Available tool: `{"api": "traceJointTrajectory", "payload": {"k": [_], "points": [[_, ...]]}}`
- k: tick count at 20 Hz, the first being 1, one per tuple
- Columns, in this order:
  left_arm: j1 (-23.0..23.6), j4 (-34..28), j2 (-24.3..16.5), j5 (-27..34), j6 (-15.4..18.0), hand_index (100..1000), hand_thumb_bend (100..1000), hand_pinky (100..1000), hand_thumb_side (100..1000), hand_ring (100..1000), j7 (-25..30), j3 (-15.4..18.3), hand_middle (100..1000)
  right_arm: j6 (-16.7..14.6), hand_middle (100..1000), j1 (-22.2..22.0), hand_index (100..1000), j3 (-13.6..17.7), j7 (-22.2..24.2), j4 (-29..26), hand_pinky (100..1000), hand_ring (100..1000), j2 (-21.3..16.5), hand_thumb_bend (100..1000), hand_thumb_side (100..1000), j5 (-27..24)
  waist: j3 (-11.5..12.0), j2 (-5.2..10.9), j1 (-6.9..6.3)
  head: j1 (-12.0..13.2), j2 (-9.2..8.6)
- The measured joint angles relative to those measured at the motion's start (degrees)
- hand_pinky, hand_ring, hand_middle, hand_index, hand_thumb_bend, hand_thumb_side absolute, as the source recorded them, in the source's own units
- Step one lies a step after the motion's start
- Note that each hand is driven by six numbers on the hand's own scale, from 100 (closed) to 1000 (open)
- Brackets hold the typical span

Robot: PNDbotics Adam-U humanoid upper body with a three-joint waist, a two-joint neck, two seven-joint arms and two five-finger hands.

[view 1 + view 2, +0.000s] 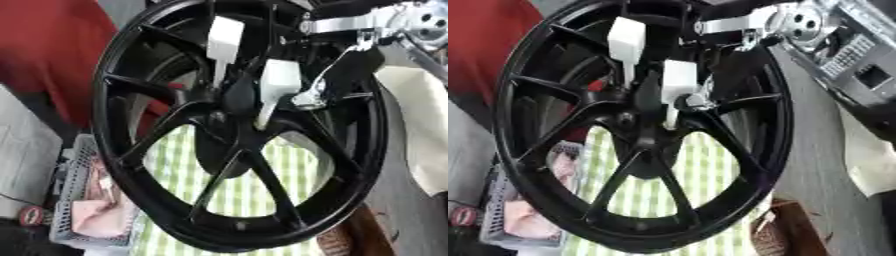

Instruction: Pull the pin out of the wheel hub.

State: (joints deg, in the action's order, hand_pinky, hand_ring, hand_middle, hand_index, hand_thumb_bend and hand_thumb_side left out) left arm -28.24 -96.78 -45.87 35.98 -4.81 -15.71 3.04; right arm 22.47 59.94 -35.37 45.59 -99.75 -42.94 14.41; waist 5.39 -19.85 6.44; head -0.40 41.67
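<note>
A big black spoked wheel hub (175, 120) fills both views. Two white pins stand near its centre: one further back (224, 47) and one closer to the middle (278, 90), whose narrow end points at the hub centre. My right hand (350, 35) reaches in from the upper right, silver and black. Its silver finger (313, 95) curls against the right side of the nearer pin, and a dark thumb-like shape (238, 95) lies on the pin's left side. My left hand shows in neither view.
A green-and-white checked cloth (236, 190) lies under the wheel. A grey perforated basket (74, 200) with pink contents sits at lower left. There is something red (52, 45) at upper left, beige cloth (424, 130) at right, and a brown object (776, 232) at lower right.
</note>
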Motion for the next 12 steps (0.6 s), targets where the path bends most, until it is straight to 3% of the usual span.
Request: {"api": "traceJointTrajectory", "payload": {"k": [6, 12], "points": [[0.0, 0.0, 0.1, 0.0, 0.0, 764, 273, 799, 469, 702, 0.0, 0.0, 569, 0.6, 550, 0.0, 687, -0.2, -0.4, 0.1, 690, 684, 0.3, 288, 328, 0.0, 0.0, 0.00, 0.00, 0.0, 0.00], [0.0, 0.0, 0.5, 0.0, 0.0, 764, 270, 800, 472, 703, -0.2, 0.0, 569, 1.4, 509, 0.0, 647, -0.3, -1.1, 0.2, 682, 666, 0.3, 119, 359, -1.8, 0.0, -0.02, -0.02, 0.0, 0.00]]}}
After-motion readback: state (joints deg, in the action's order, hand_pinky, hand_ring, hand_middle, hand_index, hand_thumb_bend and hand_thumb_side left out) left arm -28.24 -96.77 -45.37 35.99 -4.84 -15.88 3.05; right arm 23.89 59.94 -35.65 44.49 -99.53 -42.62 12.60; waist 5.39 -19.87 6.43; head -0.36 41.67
